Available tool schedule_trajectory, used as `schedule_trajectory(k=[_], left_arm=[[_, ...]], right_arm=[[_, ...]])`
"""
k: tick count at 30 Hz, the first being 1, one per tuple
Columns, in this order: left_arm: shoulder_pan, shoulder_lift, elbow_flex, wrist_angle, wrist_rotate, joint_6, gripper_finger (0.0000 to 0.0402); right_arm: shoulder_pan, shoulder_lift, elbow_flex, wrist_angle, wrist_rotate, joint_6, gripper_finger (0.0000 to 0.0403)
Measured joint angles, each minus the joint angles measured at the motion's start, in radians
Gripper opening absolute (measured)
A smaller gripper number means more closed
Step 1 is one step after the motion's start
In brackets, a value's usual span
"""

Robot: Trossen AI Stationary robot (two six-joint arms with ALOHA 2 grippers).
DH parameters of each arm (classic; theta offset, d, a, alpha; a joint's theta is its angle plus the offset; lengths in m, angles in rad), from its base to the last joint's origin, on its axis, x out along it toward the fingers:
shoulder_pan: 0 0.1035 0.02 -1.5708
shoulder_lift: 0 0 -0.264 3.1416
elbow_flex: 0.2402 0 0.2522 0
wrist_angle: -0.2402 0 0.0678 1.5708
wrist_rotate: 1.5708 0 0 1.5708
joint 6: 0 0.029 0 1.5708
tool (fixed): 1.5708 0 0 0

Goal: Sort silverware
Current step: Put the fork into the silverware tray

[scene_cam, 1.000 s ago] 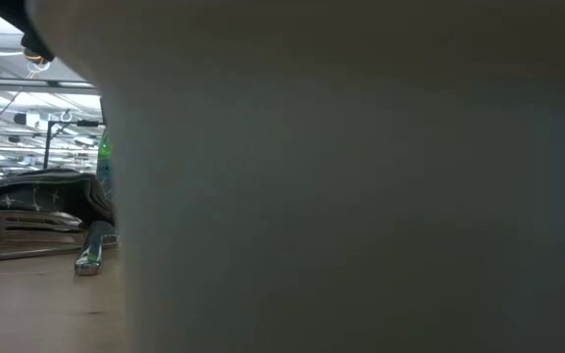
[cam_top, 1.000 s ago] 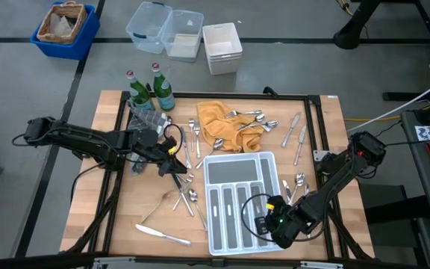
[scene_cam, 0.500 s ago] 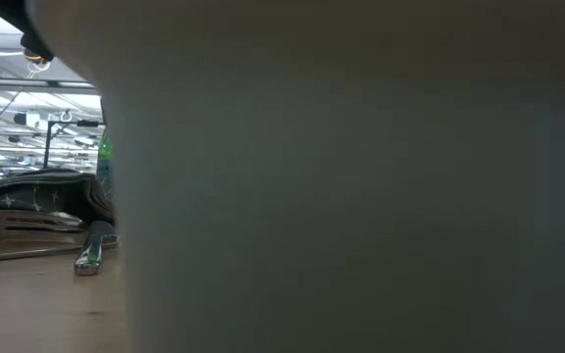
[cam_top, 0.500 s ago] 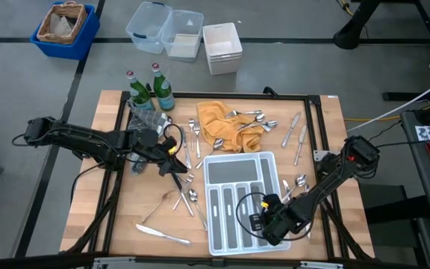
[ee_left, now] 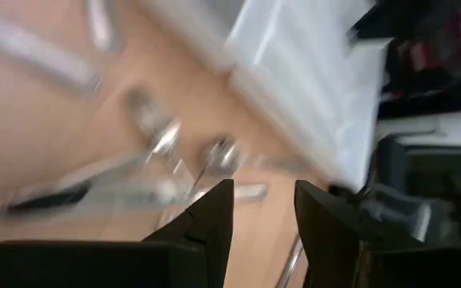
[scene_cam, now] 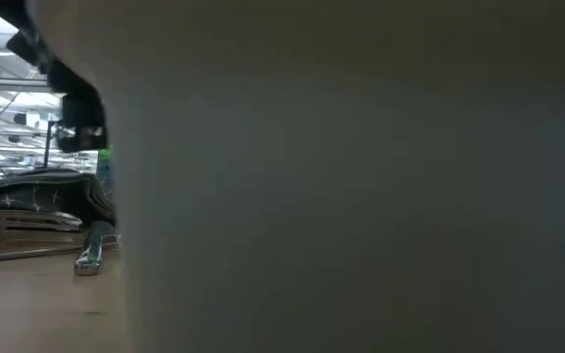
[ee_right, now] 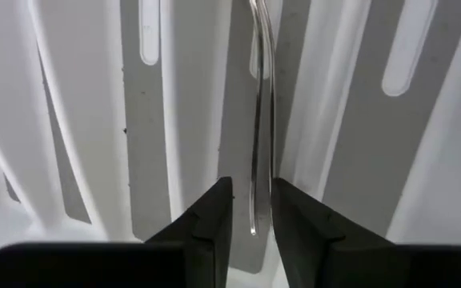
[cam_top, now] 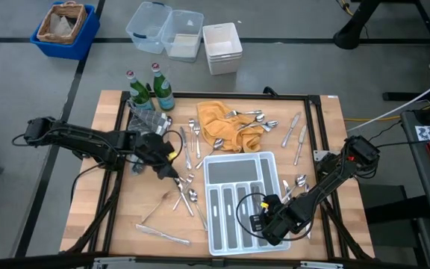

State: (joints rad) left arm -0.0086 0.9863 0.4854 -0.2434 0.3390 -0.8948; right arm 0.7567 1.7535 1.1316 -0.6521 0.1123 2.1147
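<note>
**Onlooker A:** The right gripper (cam_top: 258,222) hangs over the near end of the tray (cam_top: 269,161), and a second ago it sat a touch farther right and nearer the tabletop's front edge. Its fingers (ee_right: 206,212) have parted. A slim piece of silverware (ee_right: 261,120) lies along one of the long slots, right between the tips but gripped by neither.

**Onlooker B:** So it has let go?

**Onlooker A:** That is my reading: released, with the piece resting in its slot. One item sorted, I would say.

**Onlooker B:** And the other arm?

**Onlooker A:** The left gripper (cam_top: 172,170) has slid toward the loose spoons (cam_top: 188,196) left of the tray, lower down the tabletop (cam_top: 110,217) than it was. Its fingers (ee_left: 211,216) stand apart with nothing between them. The wrist picture is smeared, so it looks to be on the move.

**Onlooker B:** Much left to do?

**Onlooker A:** Plenty. More pieces lie on the yellow cloth (cam_top: 216,123), two knives (cam_top: 295,138) near the right edge, spoons beside the tray's right wall (cam_top: 298,181), and a knife (cam_top: 161,235) near the front. From above, the tray's slots look mostly bare.

**Onlooker B:** The low camera?

**Onlooker A:** Blocked almost wholly by something pale close to it; a fork (scene_cam: 27,224) shows at its left.
</note>
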Motion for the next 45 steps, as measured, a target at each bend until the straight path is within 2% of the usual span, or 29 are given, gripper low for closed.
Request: schedule_trajectory(k=[7, 11, 21, 28, 33, 39, 45], left_arm=[[-0.052, 0.000, 0.000, -0.270, 0.025, -0.019, 0.0123], [-0.121, 0.000, 0.000, -0.322, 0.019, -0.020, 0.0123], [-0.349, 0.029, 0.000, -0.203, -0.144, -0.107, 0.0123], [-0.457, 0.115, 0.000, -0.182, -0.269, -0.172, 0.0123], [-0.485, 0.194, 0.000, -0.150, -0.299, -0.216, 0.0123], [-0.489, 0.273, 0.000, -0.023, -0.314, -0.229, 0.0123], [-0.487, 0.339, 0.001, -0.030, -0.347, -0.262, 0.0123]], right_arm=[[0.000, 0.000, 0.000, 0.077, 0.002, -0.060, 0.0092], [-0.017, 0.000, 0.000, 0.154, 0.035, -0.134, 0.0092], [-0.164, -0.001, 0.001, 0.288, 0.071, -0.485, 0.0092], [-0.285, -0.002, 0.001, 0.335, 0.019, -0.697, 0.0092], [-0.351, -0.002, 0.001, 0.374, -0.021, -0.802, 0.0092], [-0.398, -0.002, 0.001, 0.375, -0.060, -0.868, 0.0092], [-0.412, -0.002, 0.001, 0.374, -0.079, -0.894, 0.0092]])
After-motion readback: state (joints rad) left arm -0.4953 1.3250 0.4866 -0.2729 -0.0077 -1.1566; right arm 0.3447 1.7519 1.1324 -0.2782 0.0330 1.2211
